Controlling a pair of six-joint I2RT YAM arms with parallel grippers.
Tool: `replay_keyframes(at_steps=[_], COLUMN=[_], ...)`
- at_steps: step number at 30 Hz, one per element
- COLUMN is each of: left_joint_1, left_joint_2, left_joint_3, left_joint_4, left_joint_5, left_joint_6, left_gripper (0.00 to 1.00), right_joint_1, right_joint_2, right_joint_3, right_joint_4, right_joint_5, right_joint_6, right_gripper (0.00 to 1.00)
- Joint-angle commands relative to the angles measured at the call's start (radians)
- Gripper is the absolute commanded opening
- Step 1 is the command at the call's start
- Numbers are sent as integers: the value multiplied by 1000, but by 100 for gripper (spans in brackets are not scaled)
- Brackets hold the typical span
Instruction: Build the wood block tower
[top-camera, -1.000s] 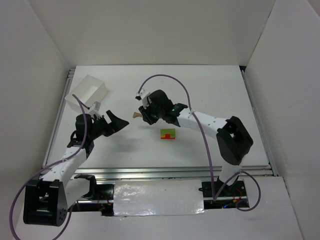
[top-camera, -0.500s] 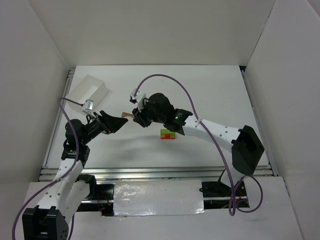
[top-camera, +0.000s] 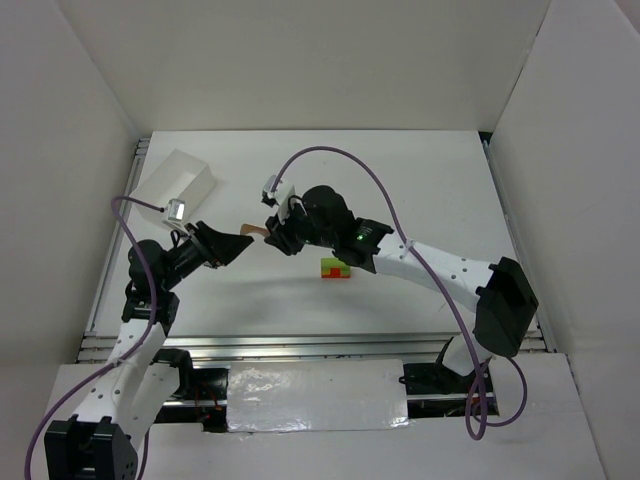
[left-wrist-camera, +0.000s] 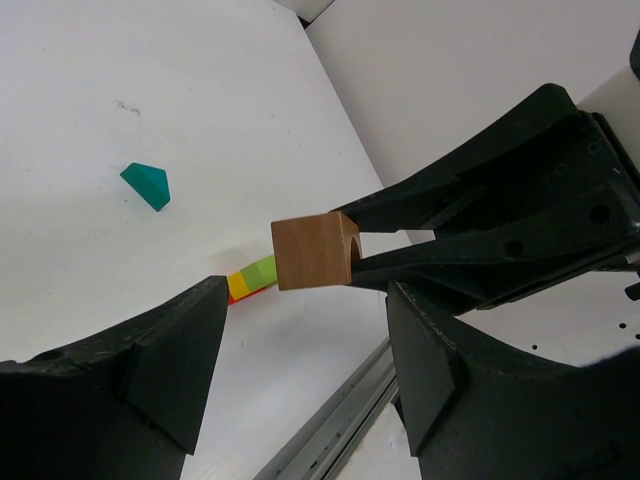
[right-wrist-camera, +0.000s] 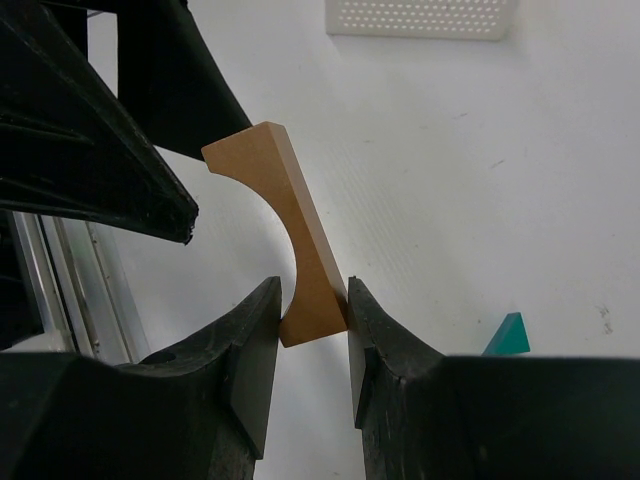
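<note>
My right gripper (top-camera: 264, 232) is shut on a plain tan arch block (right-wrist-camera: 285, 230) and holds it above the table, left of centre. It shows in the left wrist view (left-wrist-camera: 315, 250) between the right gripper's black fingers. My left gripper (top-camera: 238, 243) is open and empty, its tips facing the tan block (top-camera: 256, 231) with a small gap; its jaws stand wide apart in the left wrist view (left-wrist-camera: 310, 370). A low stack of red, orange, yellow and green blocks (top-camera: 335, 268) lies on the table, also seen from the left wrist (left-wrist-camera: 252, 278). A teal peaked block (left-wrist-camera: 147, 186) lies apart (right-wrist-camera: 507, 335).
A white rectangular box (top-camera: 175, 185) stands at the back left; its perforated side shows in the right wrist view (right-wrist-camera: 417, 18). White walls enclose the table. A metal rail (top-camera: 320, 345) runs along the near edge.
My left arm has risen, bringing its open jaws close to the tan block. My right arm has reached further left with the block still held.
</note>
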Motion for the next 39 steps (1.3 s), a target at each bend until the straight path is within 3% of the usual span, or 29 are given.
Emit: replay_keyframes(at_steps=[1, 6, 11, 19, 20, 21, 23, 26, 29, 31, 32, 33, 36, 39], left_joint_1=[8, 8, 9, 8, 8, 8, 8, 8, 8, 6, 6, 5, 2, -11], left_joint_2=[-16, -32, -27, -7, -6, -4, -1, 5, 19, 28, 34, 34, 45, 71], left_joint_3=[10, 32, 20, 12, 9, 6, -3, -28, -20, -8, -10, -14, -5, 9], left_joint_4=[85, 45, 76, 128, 134, 140, 175, 260, 272, 290, 327, 346, 350, 434], left_joint_5=[21, -15, 1, 27, 32, 40, 50, 104, 129, 156, 206, 230, 334, 443], left_joint_6=[-15, 13, 8, 7, 10, 22, 40, 109, 189, 252, 272, 311, 410, 434], left_gripper=[77, 73, 53, 37, 28, 24, 11, 0, 0, 0, 0, 0, 0, 0], right_joint_1=[14, 16, 20, 30, 27, 28, 28, 25, 5, -16, -41, -52, -78, -93], right_joint_2=[-45, -42, -36, -16, -14, -17, -29, -51, -82, -112, -122, -128, -117, -99], right_joint_3=[5, 0, 9, 26, 26, 25, 20, 49, 91, 112, 134, 149, 276, 339], right_joint_4=[26, 26, 17, -17, -20, -15, -20, -69, -154, -228, -251, -323, -529, -613], right_joint_5=[-24, -60, -67, -90, -97, -99, -99, -129, -203, -247, -295, -313, -393, -474], right_joint_6=[-17, -22, -26, -71, -79, -83, -112, -192, -279, -327, -380, -410, -530, -569], right_gripper=[0, 0, 0, 0, 3, 16, 24, 43, 62, 80, 95, 100, 100, 100])
